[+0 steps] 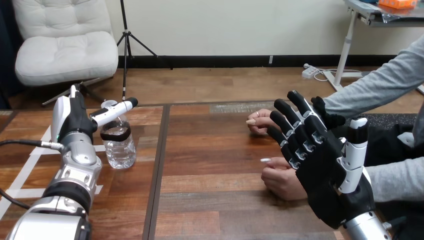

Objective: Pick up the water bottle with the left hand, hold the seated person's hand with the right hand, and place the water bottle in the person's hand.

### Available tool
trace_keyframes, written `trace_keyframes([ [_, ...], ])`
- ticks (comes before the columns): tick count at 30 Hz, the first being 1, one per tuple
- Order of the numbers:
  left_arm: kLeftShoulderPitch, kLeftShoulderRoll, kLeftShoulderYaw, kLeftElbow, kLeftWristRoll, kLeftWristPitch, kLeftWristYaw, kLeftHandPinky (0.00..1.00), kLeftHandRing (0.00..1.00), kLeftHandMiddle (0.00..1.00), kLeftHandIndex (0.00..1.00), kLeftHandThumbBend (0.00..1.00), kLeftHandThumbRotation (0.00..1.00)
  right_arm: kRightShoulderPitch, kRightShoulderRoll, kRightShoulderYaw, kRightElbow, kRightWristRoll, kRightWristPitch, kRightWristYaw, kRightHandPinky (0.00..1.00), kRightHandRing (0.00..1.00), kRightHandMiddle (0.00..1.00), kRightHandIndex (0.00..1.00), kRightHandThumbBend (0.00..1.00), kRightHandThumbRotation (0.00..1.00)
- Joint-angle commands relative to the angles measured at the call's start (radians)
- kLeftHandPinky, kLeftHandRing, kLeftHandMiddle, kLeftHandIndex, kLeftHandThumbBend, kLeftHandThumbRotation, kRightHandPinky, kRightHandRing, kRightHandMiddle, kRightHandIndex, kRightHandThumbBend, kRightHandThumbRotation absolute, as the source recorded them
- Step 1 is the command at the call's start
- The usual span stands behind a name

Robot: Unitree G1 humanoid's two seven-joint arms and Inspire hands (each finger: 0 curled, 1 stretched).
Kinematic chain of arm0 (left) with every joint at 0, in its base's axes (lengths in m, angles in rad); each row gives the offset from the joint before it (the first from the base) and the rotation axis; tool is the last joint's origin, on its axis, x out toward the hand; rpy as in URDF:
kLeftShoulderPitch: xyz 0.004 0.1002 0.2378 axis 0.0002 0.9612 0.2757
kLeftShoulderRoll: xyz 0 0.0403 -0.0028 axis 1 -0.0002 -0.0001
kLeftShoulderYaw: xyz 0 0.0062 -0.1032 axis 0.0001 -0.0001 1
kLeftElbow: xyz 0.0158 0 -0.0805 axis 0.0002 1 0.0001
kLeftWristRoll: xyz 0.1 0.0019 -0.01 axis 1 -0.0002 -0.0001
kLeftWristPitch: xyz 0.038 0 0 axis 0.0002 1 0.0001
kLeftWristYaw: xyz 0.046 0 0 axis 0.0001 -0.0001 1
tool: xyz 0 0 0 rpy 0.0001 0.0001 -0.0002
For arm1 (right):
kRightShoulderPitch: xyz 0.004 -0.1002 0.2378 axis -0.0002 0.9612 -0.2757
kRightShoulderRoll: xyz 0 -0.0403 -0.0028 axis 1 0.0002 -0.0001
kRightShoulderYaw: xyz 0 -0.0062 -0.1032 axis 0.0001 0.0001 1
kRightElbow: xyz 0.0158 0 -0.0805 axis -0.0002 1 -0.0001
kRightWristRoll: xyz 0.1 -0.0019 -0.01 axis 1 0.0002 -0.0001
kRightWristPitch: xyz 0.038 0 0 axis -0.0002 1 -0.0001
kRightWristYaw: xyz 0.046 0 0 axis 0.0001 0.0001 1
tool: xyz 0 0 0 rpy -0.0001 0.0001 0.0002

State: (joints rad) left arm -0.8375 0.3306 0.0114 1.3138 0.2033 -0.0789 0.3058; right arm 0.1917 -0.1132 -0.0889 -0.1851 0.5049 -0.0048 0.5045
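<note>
- Water bottle stands upright on the table at 9 o'clock.
- Left hand sits close at the bottle's 9 o'clock side; I cannot tell whether it grips.
- Right hand, at 4 o'clock, has straight, spread fingers beside the person's near hand.

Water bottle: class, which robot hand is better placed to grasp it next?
Left. The left hand is beside the water bottle; the right hand, open, is at the person's hands across the table.
</note>
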Motion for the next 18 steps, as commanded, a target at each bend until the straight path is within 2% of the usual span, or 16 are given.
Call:
trace_keyframes([
  [1, -0.029, -0.018, -0.007, -0.005, 0.010, -0.012, 0.005, 1.00, 1.00, 1.00, 1.00, 1.00, 0.42, -0.032, 0.011, -0.003, -0.027, 0.013, -0.018, 0.000, 1.00, 1.00, 0.97, 1.00, 0.92, 1.00],
  [18, -0.012, -0.025, -0.013, -0.003, 0.018, -0.019, 0.008, 1.00, 1.00, 1.00, 1.00, 1.00, 0.41, -0.027, 0.012, 0.000, -0.032, 0.013, -0.017, 0.000, 1.00, 1.00, 0.97, 1.00, 0.93, 1.00],
])
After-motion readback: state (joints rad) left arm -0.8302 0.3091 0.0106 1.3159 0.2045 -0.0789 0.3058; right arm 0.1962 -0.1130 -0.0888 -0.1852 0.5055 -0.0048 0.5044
